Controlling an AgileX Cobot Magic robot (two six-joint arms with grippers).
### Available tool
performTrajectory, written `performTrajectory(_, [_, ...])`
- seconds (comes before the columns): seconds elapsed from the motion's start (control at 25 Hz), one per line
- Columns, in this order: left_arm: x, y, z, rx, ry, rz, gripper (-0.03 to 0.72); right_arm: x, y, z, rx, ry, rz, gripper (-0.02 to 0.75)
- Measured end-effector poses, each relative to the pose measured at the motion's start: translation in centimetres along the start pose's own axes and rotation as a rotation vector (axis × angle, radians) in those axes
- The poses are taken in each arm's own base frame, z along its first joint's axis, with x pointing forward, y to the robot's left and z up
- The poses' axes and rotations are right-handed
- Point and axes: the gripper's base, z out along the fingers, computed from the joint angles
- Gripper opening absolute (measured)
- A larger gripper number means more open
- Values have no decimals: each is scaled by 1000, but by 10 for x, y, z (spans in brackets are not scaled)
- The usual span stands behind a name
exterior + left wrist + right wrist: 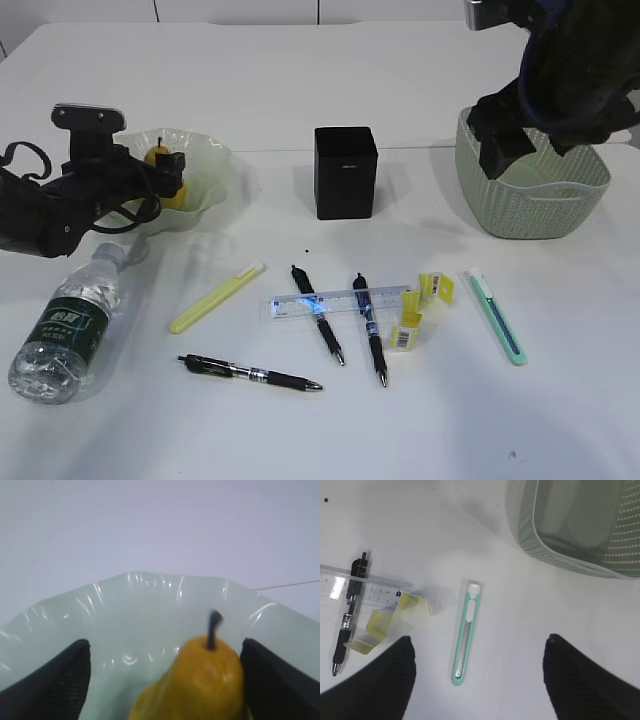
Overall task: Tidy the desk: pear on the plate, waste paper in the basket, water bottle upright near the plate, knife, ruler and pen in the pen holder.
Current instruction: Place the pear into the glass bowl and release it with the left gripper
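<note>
White desk [300,80] is lying cluttered; at ten o'clock the left gripper [162,680] is spreading around the pear [200,685], now sitting in the plate [130,610], while the right gripper [477,680] is hanging spread above the knife [465,632].

The left arm reaches in low from the left edge, its wrist level and its gripper [165,185] pointing toward the right. Its two dark fingers [55,680] stand wide apart, one on each side of the wrist view. The right arm comes down from the upper right corner with its wrist bent downward; its gripper [525,145] hangs in the air, jaws spread well apart and holding nothing.
</note>
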Motion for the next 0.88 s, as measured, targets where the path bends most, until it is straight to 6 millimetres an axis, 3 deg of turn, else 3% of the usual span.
performTrajectory(0.4, [-1,0,0,3,-4,3,688,0,0,0,0,0,0,588])
performTrajectory(0.88, [-59,-5,-15,18,-102,22,686,0,0,0,0,0,2,588])
